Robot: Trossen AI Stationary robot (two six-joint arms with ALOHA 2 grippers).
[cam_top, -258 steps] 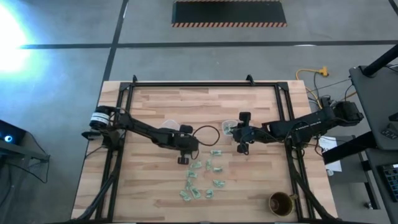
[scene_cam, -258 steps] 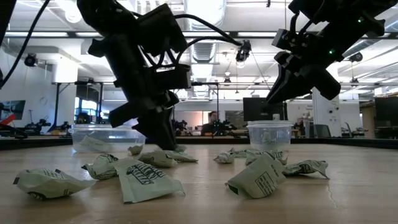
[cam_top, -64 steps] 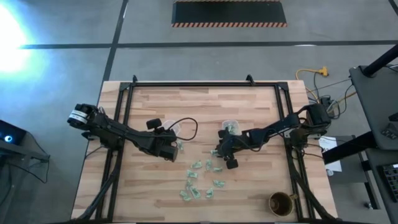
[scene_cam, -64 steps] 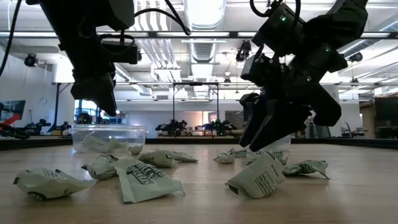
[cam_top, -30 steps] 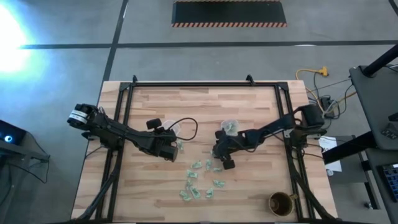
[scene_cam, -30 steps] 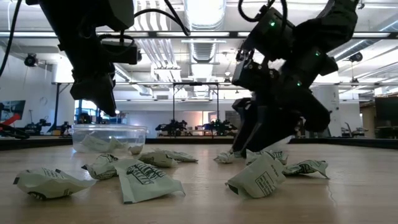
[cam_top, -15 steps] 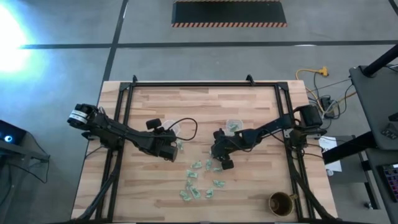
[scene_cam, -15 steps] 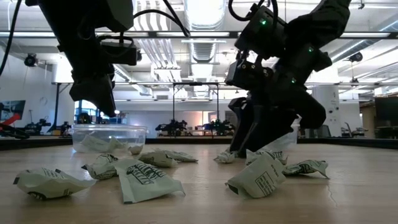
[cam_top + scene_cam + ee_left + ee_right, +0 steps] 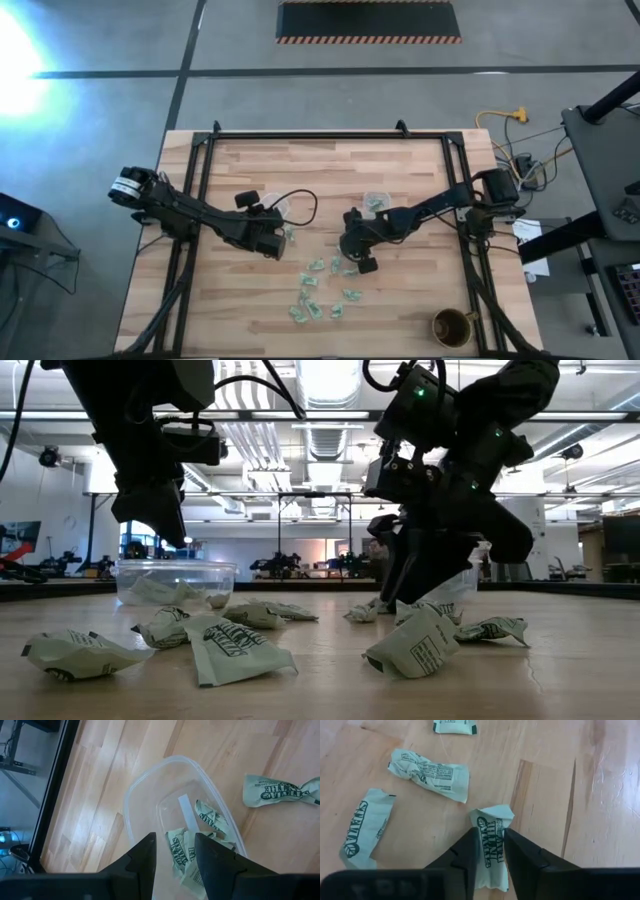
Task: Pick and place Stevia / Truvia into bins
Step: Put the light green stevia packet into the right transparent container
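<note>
Several green-and-white Stevia packets (image 9: 322, 290) lie scattered on the wooden table, near its middle. My right gripper (image 9: 489, 851) is down among them, shut on one crumpled packet (image 9: 491, 822). My left gripper (image 9: 175, 852) hangs open and empty above the left clear bin (image 9: 150, 775), which holds a few packets. In the high view this gripper (image 9: 278, 242) is left of centre and the right one (image 9: 354, 256) beside the pile. The right bin (image 9: 373, 203), also with packets inside, stands just behind the right gripper. My right gripper pinches the packet between its two fingers, one on each long side (image 9: 481, 836), about halfway along it. The fingers come from above, slanting down, and lie across the packet. The packet lies on the table.
A round brown cup (image 9: 451, 325) stands at the near right corner. A black frame (image 9: 330, 135) runs around the far and side edges. Loose packets (image 9: 230, 645) lie toward the near edge. Bare wood stretches to the far left and far right.
My right gripper has gone a little toward the table's left edge and down onto the packets at the far side of the pile.
</note>
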